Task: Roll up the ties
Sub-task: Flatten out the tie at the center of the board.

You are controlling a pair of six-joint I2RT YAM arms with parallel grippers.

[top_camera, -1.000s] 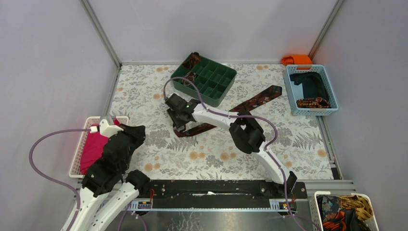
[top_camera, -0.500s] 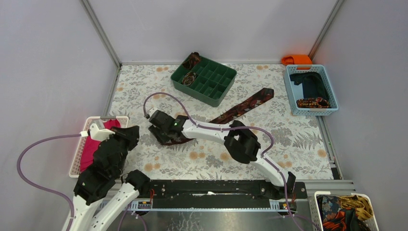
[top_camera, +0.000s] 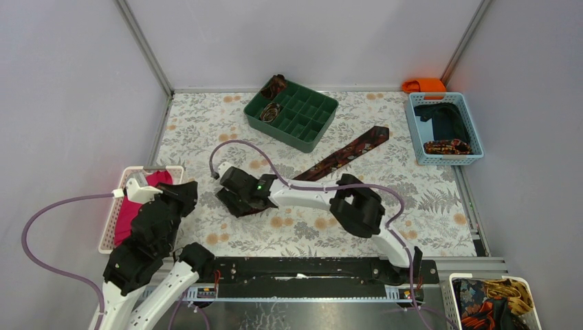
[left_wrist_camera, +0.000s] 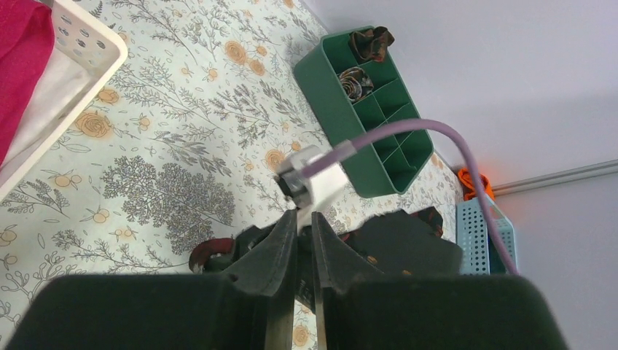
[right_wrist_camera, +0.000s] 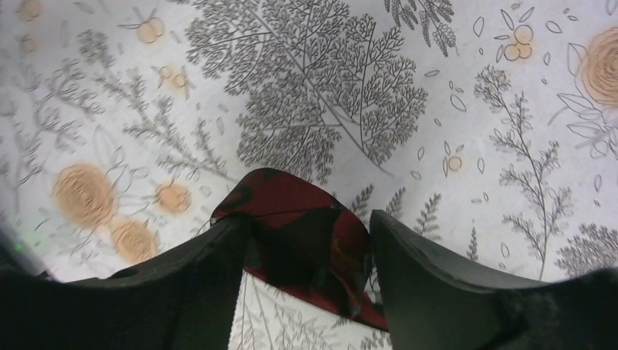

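The tie [top_camera: 344, 152] is laid flat on the table [top_camera: 426, 206], stretched from the middle toward 2 o'clock. Its other end lies at 8 o'clock between the fingers of the right gripper [right_wrist_camera: 307, 217], which are spread to either side of the cloth. Two rolled ties [top_camera: 269, 110] are seen in the tray [top_camera: 278, 134] at 12 o'clock. The left gripper [left_wrist_camera: 304, 216], held at 9 o'clock by the basket [top_camera: 108, 237], is only slightly parted, and nothing is gripped.

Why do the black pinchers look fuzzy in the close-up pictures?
Right wrist view: the right fingers sit very near the lens, so they go soft, while the tie looks sharper. Left wrist view: same for the left fingers. Top view: evenly lit, crisp.
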